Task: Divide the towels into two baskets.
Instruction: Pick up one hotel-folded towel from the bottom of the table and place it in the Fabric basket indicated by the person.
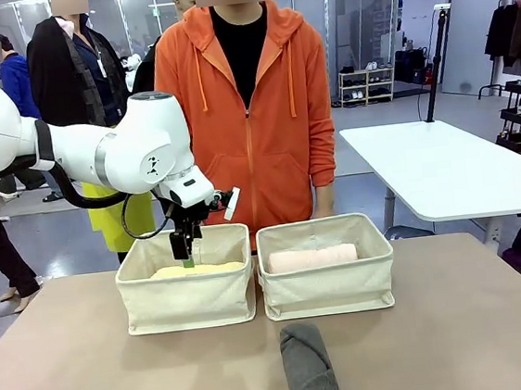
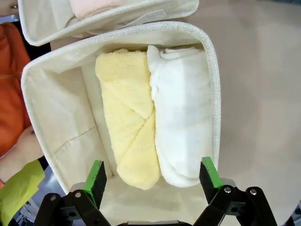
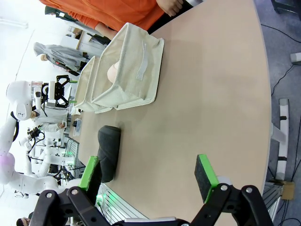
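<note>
Left wrist view shows white towel touching yellow towel; left fingers, right fingers apart.

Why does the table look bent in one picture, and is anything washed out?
Right wrist view: the wide-angle lens bows the table; left wrist view: bright light flattens the white towel; front view: sharp, evenly lit, the dark grey towel barely shadowed.

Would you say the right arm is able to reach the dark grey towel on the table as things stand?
Probably yes. The dark grey towel lies alone on bare table, the right gripper is open and empty, and the left gripper hangs over the left basket, aside.
</note>
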Controlling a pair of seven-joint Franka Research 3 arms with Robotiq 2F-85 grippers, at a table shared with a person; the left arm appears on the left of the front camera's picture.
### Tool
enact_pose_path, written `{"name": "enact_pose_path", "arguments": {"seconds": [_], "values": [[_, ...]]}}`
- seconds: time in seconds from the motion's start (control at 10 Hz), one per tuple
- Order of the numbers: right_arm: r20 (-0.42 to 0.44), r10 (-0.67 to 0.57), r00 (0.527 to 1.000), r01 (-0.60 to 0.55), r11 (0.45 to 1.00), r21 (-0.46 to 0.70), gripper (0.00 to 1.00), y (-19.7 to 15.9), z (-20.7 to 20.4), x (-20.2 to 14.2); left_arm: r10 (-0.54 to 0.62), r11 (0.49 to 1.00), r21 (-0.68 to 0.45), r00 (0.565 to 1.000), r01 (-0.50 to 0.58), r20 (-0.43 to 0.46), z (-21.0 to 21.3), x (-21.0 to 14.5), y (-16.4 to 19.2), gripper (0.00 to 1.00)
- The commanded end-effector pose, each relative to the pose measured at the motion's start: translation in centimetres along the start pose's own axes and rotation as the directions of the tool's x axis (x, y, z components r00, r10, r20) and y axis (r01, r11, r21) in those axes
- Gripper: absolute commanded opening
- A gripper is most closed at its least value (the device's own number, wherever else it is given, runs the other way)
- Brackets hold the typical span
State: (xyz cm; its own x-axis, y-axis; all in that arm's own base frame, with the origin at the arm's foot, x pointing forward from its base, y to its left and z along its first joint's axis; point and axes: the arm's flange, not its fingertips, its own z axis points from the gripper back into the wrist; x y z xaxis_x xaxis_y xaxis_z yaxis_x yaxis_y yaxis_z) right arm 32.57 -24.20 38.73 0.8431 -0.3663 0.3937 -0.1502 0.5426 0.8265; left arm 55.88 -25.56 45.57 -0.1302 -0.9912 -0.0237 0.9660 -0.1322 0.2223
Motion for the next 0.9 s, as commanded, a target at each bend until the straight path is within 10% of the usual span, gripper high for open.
{"name": "enact_pose_path", "arguments": {"seconds": [0.0, 0.8], "values": [[0.0, 0.007, 1.0, -0.007, 1.0, 0.012, 1.0, 0.2, 0.04, -0.05, -0.009, 1.0, -0.009, 1.0, 0.009, 0.0, -0.43, 0.02, -0.06, 1.0], [0.0, 0.007, 1.0, -0.007, 1.0, 0.012, 1.0, 0.2, 0.04, -0.05, -0.009, 1.0, -0.009, 1.0, 0.009, 0.0, -0.43, 0.02, -0.06, 1.0]]}}
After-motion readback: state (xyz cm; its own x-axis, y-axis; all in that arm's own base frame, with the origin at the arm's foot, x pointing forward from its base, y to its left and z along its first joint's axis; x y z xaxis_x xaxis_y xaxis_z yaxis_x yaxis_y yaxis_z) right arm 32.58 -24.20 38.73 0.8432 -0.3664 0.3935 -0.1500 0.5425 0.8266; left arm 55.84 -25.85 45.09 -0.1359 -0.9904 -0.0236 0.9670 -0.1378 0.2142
